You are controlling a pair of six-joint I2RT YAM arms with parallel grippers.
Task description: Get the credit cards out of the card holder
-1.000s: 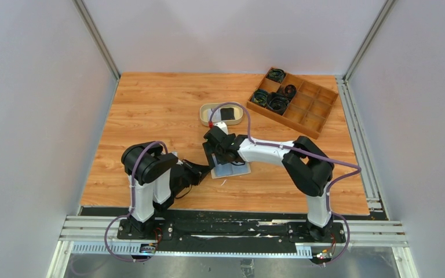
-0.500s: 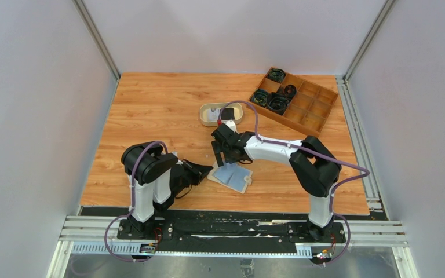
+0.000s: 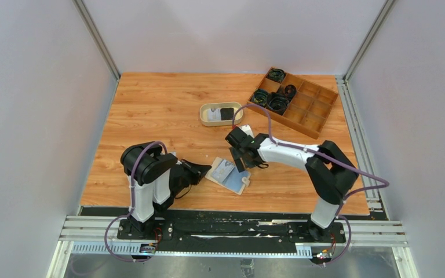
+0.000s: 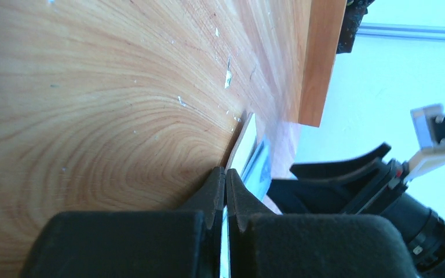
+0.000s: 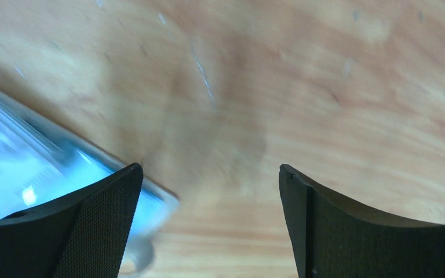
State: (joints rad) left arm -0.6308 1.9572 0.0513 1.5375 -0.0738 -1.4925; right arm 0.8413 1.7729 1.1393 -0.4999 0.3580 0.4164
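The card holder (image 3: 230,175) lies open on the table with its pale grey-blue inside up and its snap tab at the near right corner. My left gripper (image 3: 208,170) is shut on its left edge; in the left wrist view a thin pale strip runs between the closed fingers (image 4: 215,186), and the card holder (image 4: 247,146) extends beyond them. My right gripper (image 3: 244,160) is open and empty, just above the table at the card holder's far right corner. In the right wrist view the card holder (image 5: 17,150) shows beside the left finger. A black card (image 3: 227,113) and a white card (image 3: 211,116) lie in the oval tray.
The oval beige tray (image 3: 203,111) stands behind the card holder. A wooden compartment box (image 3: 310,110) with black cable coils (image 3: 278,103) sits at the back right. The right arm (image 4: 382,185) shows close in the left wrist view.
My right gripper has moved off the card holder to the right. The card holder now lies uncovered and has turned slightly. The left gripper has stayed on its edge.
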